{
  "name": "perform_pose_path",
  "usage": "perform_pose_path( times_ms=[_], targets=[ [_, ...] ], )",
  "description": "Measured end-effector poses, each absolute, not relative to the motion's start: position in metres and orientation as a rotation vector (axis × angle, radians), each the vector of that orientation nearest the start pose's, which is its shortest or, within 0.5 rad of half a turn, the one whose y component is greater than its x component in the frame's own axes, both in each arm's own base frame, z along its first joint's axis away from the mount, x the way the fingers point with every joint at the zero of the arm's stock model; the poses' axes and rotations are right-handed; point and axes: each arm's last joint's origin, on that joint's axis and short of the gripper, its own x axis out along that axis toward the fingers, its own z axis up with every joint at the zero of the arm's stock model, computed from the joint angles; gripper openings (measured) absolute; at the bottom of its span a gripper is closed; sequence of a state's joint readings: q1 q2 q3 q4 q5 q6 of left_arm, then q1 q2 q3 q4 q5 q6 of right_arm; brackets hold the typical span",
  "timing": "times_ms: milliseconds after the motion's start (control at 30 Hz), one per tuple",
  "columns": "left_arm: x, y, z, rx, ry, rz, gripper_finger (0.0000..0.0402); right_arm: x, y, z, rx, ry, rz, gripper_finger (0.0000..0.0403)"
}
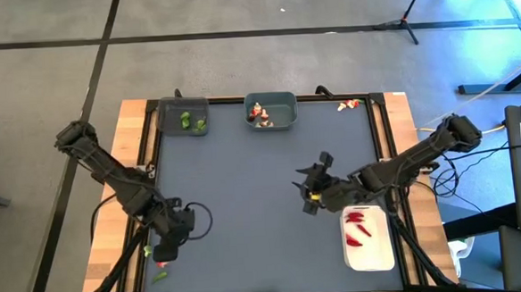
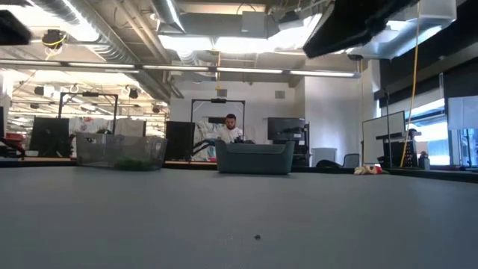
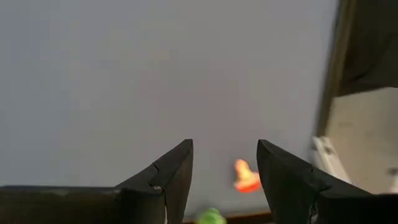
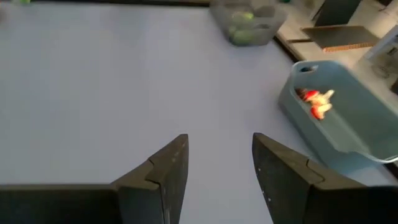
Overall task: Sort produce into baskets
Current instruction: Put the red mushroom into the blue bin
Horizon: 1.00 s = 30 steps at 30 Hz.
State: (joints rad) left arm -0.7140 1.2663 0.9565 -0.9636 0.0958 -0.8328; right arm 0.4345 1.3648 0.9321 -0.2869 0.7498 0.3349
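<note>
Your left gripper [image 3: 224,177], jaws spread and empty, hovers over an orange-red piece [image 3: 245,177] at the bench [image 1: 245,191] edge (a clumsy nudge could knock it off)

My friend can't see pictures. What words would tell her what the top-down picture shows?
Two dark robot arms reach over a grey table: left gripper open near its front-left corner, right gripper open mid-table. A clear bin holds green pieces, a grey-teal bin holds red-and-pale pieces, a white tray holds red chilies.
</note>
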Motion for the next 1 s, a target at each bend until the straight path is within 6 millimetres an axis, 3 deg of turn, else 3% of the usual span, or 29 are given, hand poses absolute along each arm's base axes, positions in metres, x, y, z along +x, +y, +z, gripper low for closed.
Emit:
perform_pose_path(
  times_ms=[200, 567, 833, 1000],
  targets=[
    [0.155, -0.170, 0.239, -0.382, 1.495, -0.138, 0.0172, 0.270, 0.105, 0.240, -0.105, 0.592, -0.372, 0.0176],
    [0.149, -0.209, 0.197, -0.382, 1.697, -0.045, 0.0172, 0.272, 0.106, 0.236, -0.113, 0.603, -0.373, 0.0176],
    [0.141, -0.236, 0.171, -0.261, 1.735, -0.167, 0.0172, 0.272, 0.106, 0.236, -0.116, 0.605, -0.372, 0.0176],
    [0.139, -0.242, 0.154, -0.159, 1.766, -0.172, 0.0166, 0.272, 0.106, 0.236, -0.117, 0.605, -0.372, 0.0176]
  ],
)
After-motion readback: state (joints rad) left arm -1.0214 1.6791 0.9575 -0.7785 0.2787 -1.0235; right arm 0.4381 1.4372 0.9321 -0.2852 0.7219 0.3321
